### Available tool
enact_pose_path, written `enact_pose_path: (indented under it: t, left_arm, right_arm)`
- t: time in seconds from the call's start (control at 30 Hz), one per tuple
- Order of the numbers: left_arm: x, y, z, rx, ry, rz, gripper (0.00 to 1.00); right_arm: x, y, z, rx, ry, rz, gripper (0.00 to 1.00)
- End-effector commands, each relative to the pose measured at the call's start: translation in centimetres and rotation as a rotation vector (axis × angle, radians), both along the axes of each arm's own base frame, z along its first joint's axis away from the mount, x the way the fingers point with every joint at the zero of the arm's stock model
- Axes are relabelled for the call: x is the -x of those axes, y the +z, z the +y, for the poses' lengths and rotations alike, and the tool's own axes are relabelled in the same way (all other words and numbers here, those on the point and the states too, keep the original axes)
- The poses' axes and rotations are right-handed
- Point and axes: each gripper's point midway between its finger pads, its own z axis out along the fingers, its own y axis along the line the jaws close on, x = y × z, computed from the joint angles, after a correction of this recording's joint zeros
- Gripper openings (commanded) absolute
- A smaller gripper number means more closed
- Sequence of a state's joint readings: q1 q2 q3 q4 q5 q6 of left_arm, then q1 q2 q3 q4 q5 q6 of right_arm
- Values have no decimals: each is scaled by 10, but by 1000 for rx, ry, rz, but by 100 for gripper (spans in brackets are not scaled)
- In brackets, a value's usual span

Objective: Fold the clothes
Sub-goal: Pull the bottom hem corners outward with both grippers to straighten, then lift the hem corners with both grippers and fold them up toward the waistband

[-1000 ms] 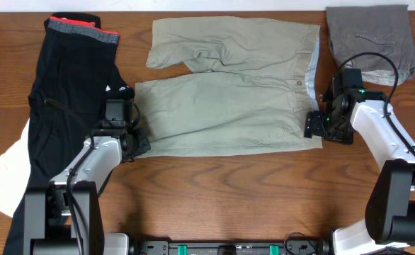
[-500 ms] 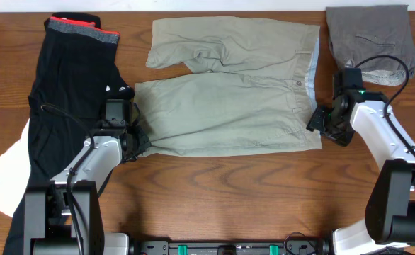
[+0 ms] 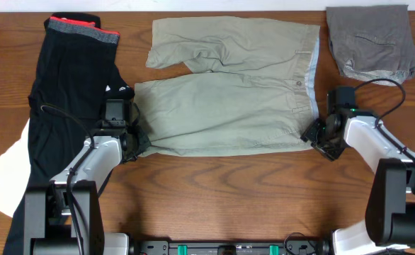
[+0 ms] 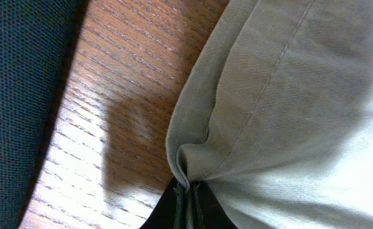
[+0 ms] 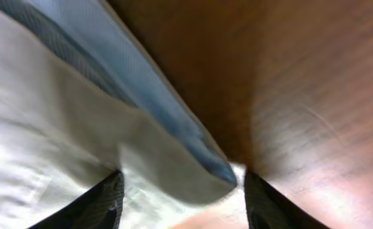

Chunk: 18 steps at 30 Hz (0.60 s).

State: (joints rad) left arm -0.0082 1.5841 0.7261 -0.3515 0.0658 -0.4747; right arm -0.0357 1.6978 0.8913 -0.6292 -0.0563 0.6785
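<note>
The khaki trousers [image 3: 229,106] lie spread flat in the middle of the worktop [image 3: 222,198]. The left pincer [image 4: 188,196] is closed tight on their hem corner. The right pincer [image 5: 183,194] stands open around the waistband corner, not yet gripping it. A grey garment [image 3: 370,39] lies beside.

Left arm reaches forward, its gripper [image 3: 138,144] low, jaws pinched tight on trousers [image 3: 222,113]. Right arm bends inward, its gripper [image 3: 314,134] pointing left, jaws apart.
</note>
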Motion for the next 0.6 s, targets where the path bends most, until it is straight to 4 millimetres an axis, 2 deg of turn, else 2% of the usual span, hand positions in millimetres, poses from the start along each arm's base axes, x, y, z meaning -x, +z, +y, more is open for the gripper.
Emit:
enact_pose_path:
  t: [0.0,0.2,0.23,0.4,0.57]
  left_arm:
    - [31,-28,-2,13,8,125,6]
    - [31,-28,5,-24,16,125,6]
    - [31,-28,5,-24,16,125,6]
    - [22,-21,10,-22,35,97,6]
    - [13,12,19,-26,47,58,6]
  right_arm:
    - [12,-16,9,-33,-32,24,52]
    - [4,-17,4,-7,-34,-17,6]
    - [2,-17,3,-5,-34,-24,1]
    - [-8,-11,-1,17,-20,-58,1]
    - [-24,17,-3,28,8,-126,1]
